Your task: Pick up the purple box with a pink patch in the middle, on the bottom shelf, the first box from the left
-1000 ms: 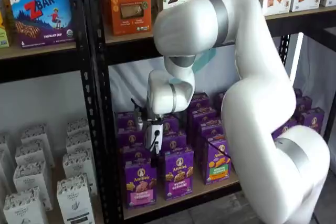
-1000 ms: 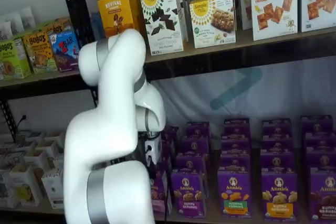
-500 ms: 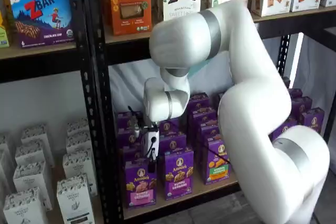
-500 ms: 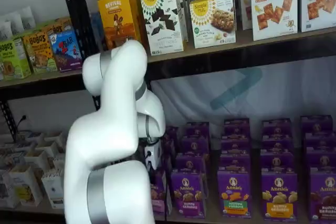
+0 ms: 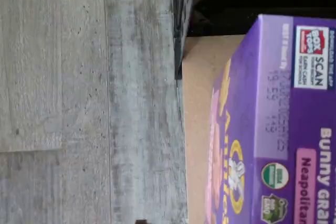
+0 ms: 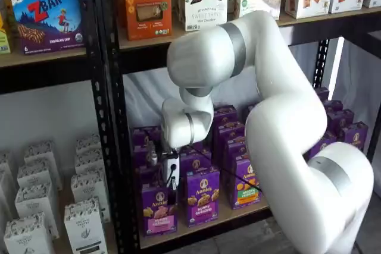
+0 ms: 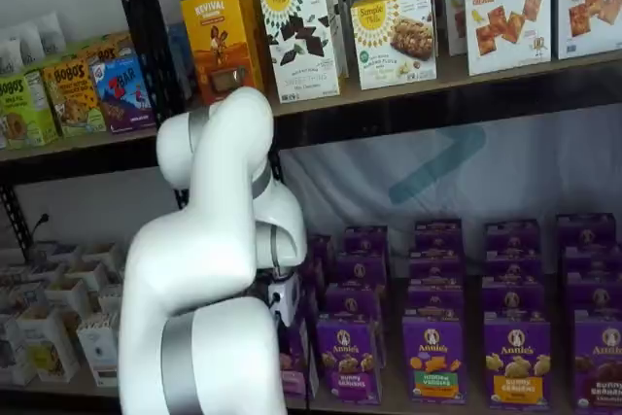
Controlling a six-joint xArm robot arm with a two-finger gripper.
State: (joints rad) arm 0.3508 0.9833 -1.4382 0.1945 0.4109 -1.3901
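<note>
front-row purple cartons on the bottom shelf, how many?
5: the purple box with the pink band, then four cartons in a row beside it. More may lie beyond the frame edge.

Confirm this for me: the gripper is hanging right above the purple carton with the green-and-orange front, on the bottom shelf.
Not quite. The gripper hangs above the purple box with the pink label band, the front carton at the left end of the bottom shelf, as a shelf view shows. The green-and-orange carton stands farther right. Whether the fingers are open cannot be told.
</note>
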